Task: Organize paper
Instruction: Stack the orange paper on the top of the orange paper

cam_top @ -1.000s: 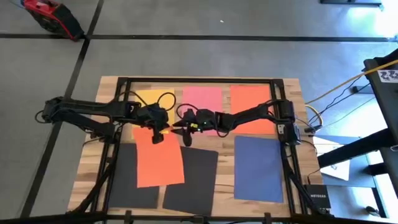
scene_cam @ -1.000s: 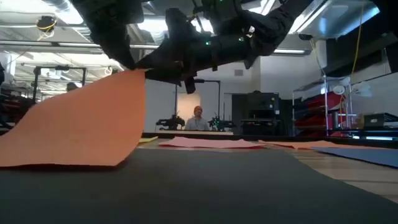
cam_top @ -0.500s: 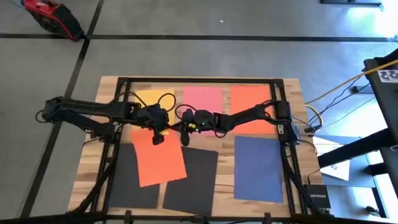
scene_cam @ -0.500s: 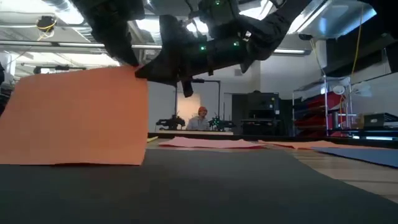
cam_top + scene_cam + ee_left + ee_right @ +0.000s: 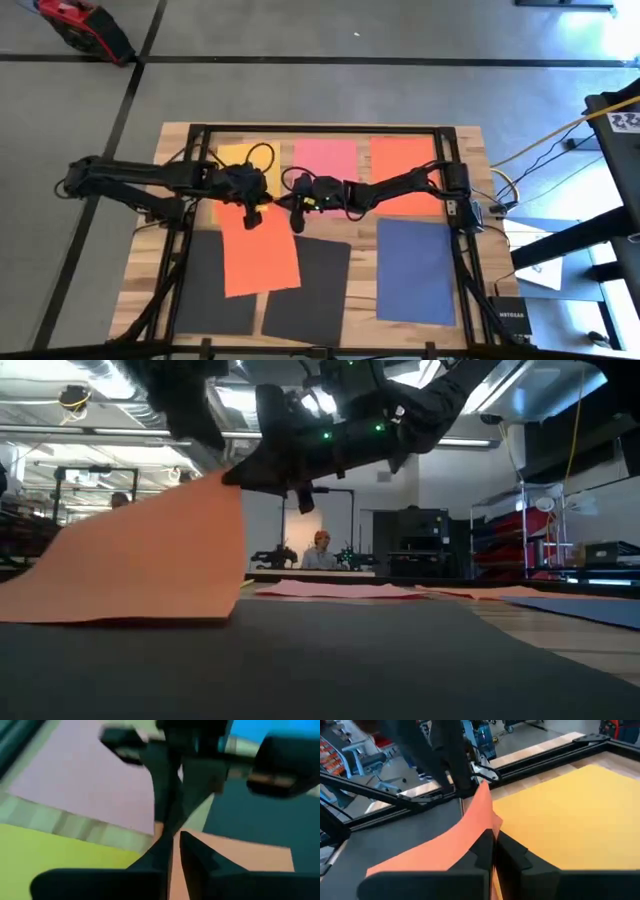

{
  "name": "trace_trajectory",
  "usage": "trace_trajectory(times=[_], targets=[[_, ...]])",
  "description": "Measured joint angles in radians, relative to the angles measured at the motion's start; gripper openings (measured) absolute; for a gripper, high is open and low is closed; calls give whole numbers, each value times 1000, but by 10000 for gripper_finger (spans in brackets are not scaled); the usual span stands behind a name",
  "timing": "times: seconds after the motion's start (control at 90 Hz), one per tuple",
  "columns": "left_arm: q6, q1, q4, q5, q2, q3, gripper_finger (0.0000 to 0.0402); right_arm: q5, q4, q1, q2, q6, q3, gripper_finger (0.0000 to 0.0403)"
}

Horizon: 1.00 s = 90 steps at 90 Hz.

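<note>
Your left pincer [image 5: 256,208] and right pincer [image 5: 296,210] reach in level to mid-desk [image 5: 470,250], only the right one closed on a far corner of the orange sheet [image 5: 258,255]. That edge is lifted; its near end rests on two black sheets [image 5: 310,285].

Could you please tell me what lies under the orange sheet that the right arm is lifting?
The lifted orange paper sheet overlaps two black paper sheets, with pale wooden tabletop between them. What else it covers is hidden.
</note>
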Motion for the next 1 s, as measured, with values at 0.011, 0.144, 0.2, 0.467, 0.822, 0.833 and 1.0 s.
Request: trace_trajectory(times=[0.011,0.144,0.2,0.467,0.822,0.833,1.0], targets=[[-1,0,3,-1,-6,2,30,1,-4,0,-1,-1,0,0],[-6,-1,28,-1,-70,8,47,9,-69,0,-19,-22,-1,0],[-7,-1,30,-1,-97,8,51,18,-127,0,-44,-44,-1,0],[-66,-34,62,-143,-176,-32,21,156,-567,-11,-263,-195,-1,0],[-73,-92,279,-170,-236,-164,1,367,-1161,-93,-604,-250,-62,0],[-75,-93,282,-170,-236,-168,1,373,-1171,-98,-614,-250,-67,0],[-104,-109,313,-174,-233,-213,1,434,-1262,-186,-771,-249,-178,0]])
